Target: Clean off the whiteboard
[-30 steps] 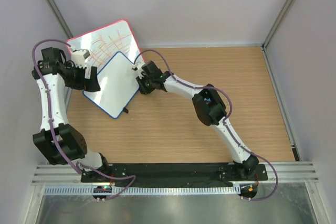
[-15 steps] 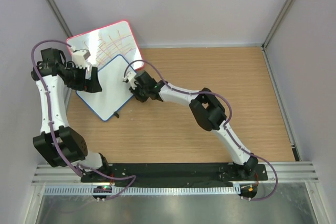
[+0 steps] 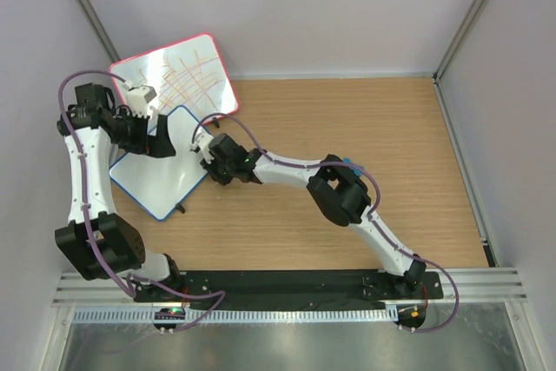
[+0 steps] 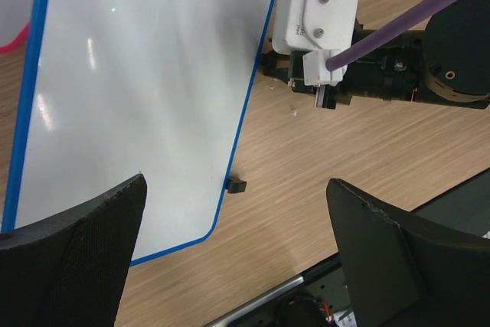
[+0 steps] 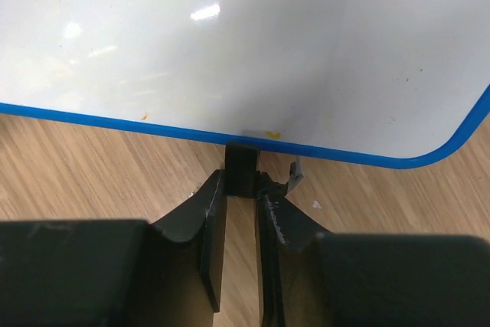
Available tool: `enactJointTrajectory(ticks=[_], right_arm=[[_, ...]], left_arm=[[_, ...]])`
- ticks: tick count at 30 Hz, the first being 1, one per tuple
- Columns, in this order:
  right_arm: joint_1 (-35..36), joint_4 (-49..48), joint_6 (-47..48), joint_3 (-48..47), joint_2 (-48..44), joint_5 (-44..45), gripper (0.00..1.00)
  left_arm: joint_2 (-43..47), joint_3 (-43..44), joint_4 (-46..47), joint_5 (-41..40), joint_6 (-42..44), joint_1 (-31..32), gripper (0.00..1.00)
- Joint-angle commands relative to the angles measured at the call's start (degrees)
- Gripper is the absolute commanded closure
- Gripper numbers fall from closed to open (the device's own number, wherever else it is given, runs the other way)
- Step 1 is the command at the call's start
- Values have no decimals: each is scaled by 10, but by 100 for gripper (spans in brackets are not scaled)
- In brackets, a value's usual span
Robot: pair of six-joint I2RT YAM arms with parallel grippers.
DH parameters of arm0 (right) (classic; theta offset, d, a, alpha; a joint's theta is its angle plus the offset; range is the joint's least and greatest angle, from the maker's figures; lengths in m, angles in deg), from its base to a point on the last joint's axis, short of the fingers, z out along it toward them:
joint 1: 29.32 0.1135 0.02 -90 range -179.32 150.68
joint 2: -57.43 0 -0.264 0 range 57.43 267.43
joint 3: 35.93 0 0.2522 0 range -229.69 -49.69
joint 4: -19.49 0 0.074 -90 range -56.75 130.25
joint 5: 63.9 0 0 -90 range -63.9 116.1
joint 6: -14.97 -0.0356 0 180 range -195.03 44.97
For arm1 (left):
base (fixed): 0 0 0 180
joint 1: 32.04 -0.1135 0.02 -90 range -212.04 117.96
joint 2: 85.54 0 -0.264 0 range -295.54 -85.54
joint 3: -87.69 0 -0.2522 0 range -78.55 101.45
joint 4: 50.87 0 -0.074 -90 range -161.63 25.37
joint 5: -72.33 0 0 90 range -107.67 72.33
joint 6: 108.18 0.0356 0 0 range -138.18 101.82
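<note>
Right fingers (image 5: 205,223) nearly shut, pinching a small black tab (image 5: 243,165) that sticks out from the whiteboard's (image 5: 253,44) blue frame. The grip is on the tab alone; the pads do not touch the white surface. The left gripper (image 3: 155,141) stands wide open and holds nothing. It hangs above the board, pads apart over board and table (image 3: 365,136).

Board position: flat on the wood at the left, turned cornerwise to the arms. Its far corner lies over the near edge of the red board (image 3: 182,67). A second black tab (image 4: 237,185) shows on the frame's near edge.

Step in hand, as a judgement: holding or placing the board by its tab, not wiping. A small blue thing, likely the eraser, shows partly behind the right arm, and neither gripper carries it. Wiping looks mostly done.

Next move calls for: a firm hold on the tab so the board does not skate on the wood, and something to wipe with for the open left gripper.

Surface: almost wholly clean, white and glossy, with lamp glints. Two tiny orange specks sit close to the blue frame near the gripped tab, and a few faint dark dots lie toward the rounded corner. No strokes remain that can be made out. Frame is thin and unbroken where seen.
</note>
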Motion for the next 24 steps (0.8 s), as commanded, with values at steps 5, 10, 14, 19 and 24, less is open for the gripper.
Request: enactJointTrajectory(ticks=[5, 10, 14, 19, 24], right_arm=[[1, 8, -73, 68, -75, 31, 23], [-16, -12, -95, 193, -212, 58, 0], [-37, 27, -122, 295, -299, 76, 0], [-130, 21, -204, 504, -496, 116, 0], [-241, 19, -253, 657, -662, 143, 0]], left_arm=[[11, -29, 19, -11, -27, 53, 0], [27, -68, 33, -17, -10, 121, 0], [50, -121, 44, -44, 9, 175, 0], [107, -221, 81, -67, 40, 218, 0], [223, -361, 172, -108, 42, 220, 0]])
